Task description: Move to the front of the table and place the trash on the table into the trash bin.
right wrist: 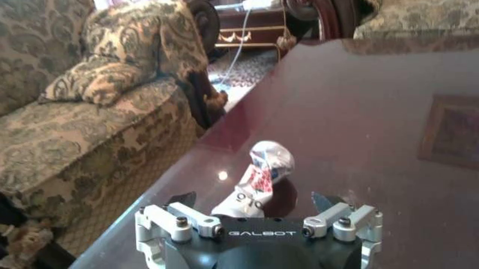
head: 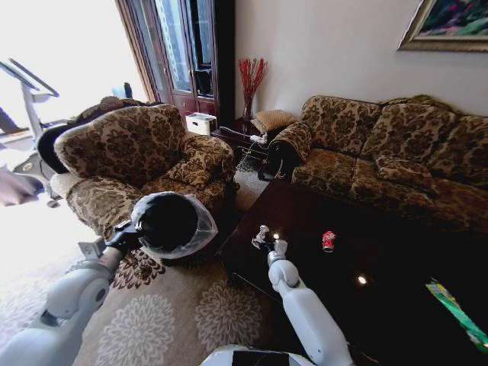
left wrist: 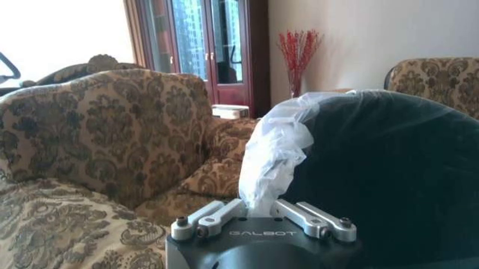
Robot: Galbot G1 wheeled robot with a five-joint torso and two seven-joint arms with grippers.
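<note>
The table (head: 381, 305), a large slab of glossy dark reddish-brown wood, is taken as the landmark. Over its near left corner the right gripper (head: 261, 238) is poised, its fingers spread wide, and between them, resting on the polished top, a crumpled can (right wrist: 263, 178) of white metal with red and blue print is seen; whether the fingers touch it cannot be told. Further in on the table a red-and-white can (head: 329, 241) lies on its side, well apart from the gripper, and at the table's near right edge a flat green snack wrapper (head: 456, 313) lies. Beside the table's left end the trash bin (head: 169, 223), round and black and lined with a thin, wrinkled translucent white bag (left wrist: 273, 151), is held off the floor, tilted with its mouth turned toward the head camera. The bin's rim and liner are clamped by the closed left gripper (left wrist: 261, 216). Beyond the bin, an armchair (head: 145, 164) in brown floral brocade is placed, and behind the table's far side a matching sofa (head: 389, 156) runs along the wall. Between armchair and sofa a small side table (head: 244, 141) carries a vase of red twigs (head: 250, 84). A beige carpet (head: 175, 316) patterned with pale flowers covers the floor to the table's left.
</note>
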